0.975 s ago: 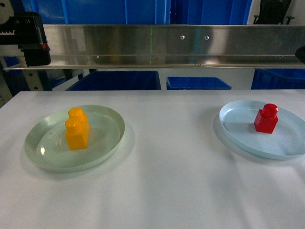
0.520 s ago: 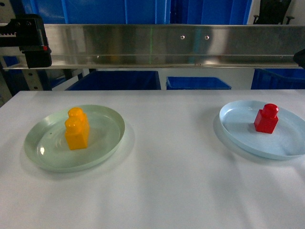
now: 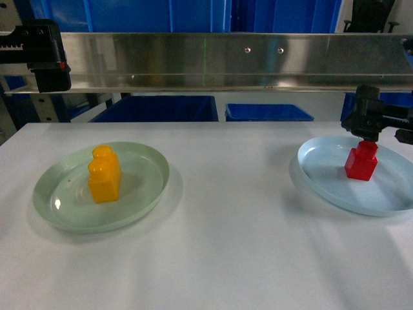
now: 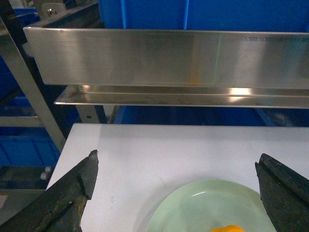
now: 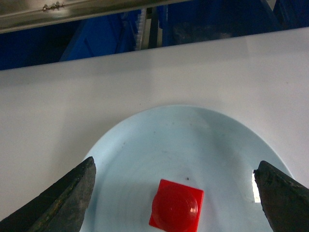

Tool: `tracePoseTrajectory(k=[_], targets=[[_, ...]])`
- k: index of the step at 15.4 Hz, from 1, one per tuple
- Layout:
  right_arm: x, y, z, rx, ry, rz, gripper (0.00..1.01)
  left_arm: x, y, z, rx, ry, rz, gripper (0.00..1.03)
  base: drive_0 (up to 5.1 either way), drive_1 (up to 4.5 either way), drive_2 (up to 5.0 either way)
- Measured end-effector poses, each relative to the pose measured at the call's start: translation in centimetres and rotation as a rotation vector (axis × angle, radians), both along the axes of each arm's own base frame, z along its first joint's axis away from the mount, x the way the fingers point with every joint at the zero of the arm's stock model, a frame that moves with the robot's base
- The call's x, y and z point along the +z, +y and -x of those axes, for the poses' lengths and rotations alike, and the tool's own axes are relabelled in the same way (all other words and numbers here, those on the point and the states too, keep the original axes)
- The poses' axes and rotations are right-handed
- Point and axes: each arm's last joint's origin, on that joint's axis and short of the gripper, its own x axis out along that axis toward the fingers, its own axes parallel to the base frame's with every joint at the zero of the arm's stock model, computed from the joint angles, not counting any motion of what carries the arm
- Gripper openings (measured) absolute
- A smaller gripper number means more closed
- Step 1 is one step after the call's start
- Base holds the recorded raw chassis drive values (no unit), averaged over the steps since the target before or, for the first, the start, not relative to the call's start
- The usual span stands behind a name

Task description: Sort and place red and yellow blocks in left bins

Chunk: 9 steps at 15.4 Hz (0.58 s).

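The white table (image 3: 226, 245) fills the near part of the head view. On its left side sits a pale green plate (image 3: 139, 194), and the yellow block (image 3: 104, 174) stands upright inside it, near the plate's middle, its 2 studs on top. On the right side, at about the same depth, a pale blue plate (image 3: 322, 187) holds the red block (image 3: 360, 161), upright with its 1 round stud up, near the plate's centre.

The right gripper (image 3: 369, 132) hangs directly above the red block, just over the stud as the head view shows it; whether it touches cannot be told. In the right wrist view its 2 dark fingers (image 5: 63, 198) stand wide apart at the frame's lower corners, with the red block (image 5: 176, 205) between them and nothing gripped.

The left gripper (image 3: 42, 55) sits high at the far left, well above the green plate and nearer the camera. In the left wrist view its fingers (image 4: 67, 193) are also spread wide and hold nothing; the green plate's rim (image 4: 193, 198) and a sliver of the yellow block (image 4: 227, 228) show at the bottom edge.

Beyond the table's far edge runs a steel rail (image 3: 226, 61), with blue bins (image 3: 158, 108) below and behind it.
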Motion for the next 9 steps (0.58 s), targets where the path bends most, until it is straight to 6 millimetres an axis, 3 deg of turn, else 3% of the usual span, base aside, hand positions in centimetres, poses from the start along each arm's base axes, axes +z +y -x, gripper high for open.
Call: tracePoseTrajectory(k=[3, 9], targets=[[0.5, 1.1, -1.0, -0.013, 0.011, 0.026, 0.98, 0.0, 0.0, 0.0, 0.000, 0.000, 0.000, 0.98, 0.0, 0.00, 0.0], [-3.1, 2.4, -1.4, -0.068, 0.195, -0.025, 0.98, 0.0, 0.0, 0.0, 0.000, 0.000, 0.000, 0.98, 0.0, 0.00, 0.0]])
